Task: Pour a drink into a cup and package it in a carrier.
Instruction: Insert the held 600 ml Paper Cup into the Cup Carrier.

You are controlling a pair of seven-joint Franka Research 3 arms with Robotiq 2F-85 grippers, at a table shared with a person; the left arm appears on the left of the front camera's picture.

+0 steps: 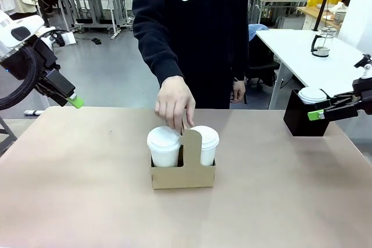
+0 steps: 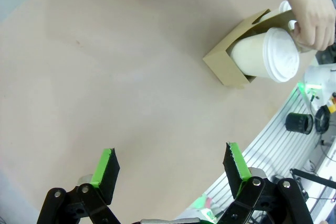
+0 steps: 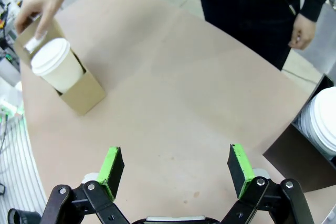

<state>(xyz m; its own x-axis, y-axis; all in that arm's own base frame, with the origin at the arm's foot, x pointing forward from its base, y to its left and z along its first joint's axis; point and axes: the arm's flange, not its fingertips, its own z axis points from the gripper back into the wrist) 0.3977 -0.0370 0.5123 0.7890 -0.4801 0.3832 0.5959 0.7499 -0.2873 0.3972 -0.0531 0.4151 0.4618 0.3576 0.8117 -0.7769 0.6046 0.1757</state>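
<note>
While both arms hang back at the edges, I see my left tool [image 2: 170, 169] spread wide and empty over bare worktop [image 1: 75, 184], and my right tool [image 3: 176, 169] likewise released. Mid-worktop sits the carrier [image 1: 183, 172] with two lidded white cups [image 1: 164, 146] in its slots. A person's hand [image 1: 174, 104] grips its centre handle. At far right a black box [image 1: 305, 119] holds lids beside my right arm.
</note>
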